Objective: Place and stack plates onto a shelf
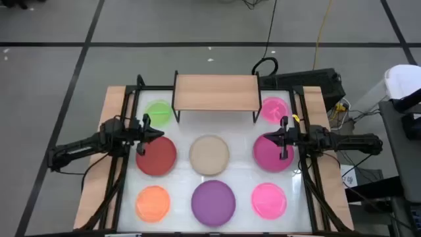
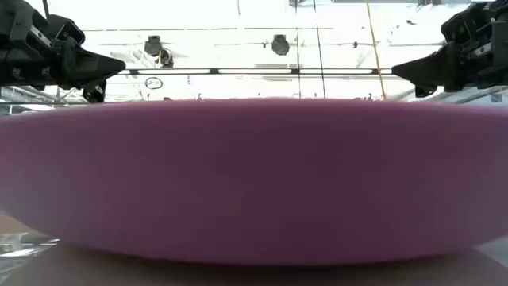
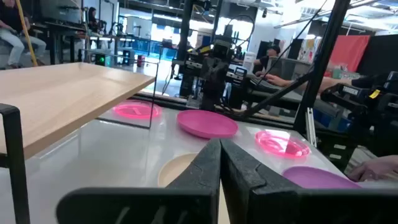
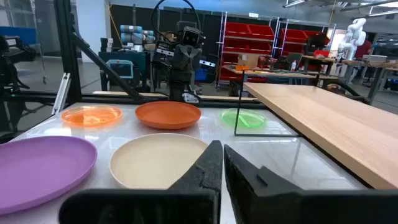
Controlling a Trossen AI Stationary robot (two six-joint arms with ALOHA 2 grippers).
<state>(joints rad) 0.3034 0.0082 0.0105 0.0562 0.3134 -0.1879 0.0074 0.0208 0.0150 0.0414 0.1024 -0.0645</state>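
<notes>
Both claws clenched, nothing held: left claw (image 1: pixel 160 133) over the dark red plate (image 1: pixel 156 158), right claw (image 1: pixel 267 139) over the magenta plate (image 1: pixel 271 153). Shelf (image 1: pixel 216 91) is bare; all plates sit on the white worktop (image 1: pixel 181 187). Your risk: the green plate (image 1: pixel 158 112) sits just beside a shelf leg, so a claw may clip it. The plates look slick and could slide. Busy lab behind, people seated.

Bright overhead light, white tabletop (image 1: pixel 240 172) glaring, purple plate (image 2: pixel 254 183) blurred close in low view
</notes>
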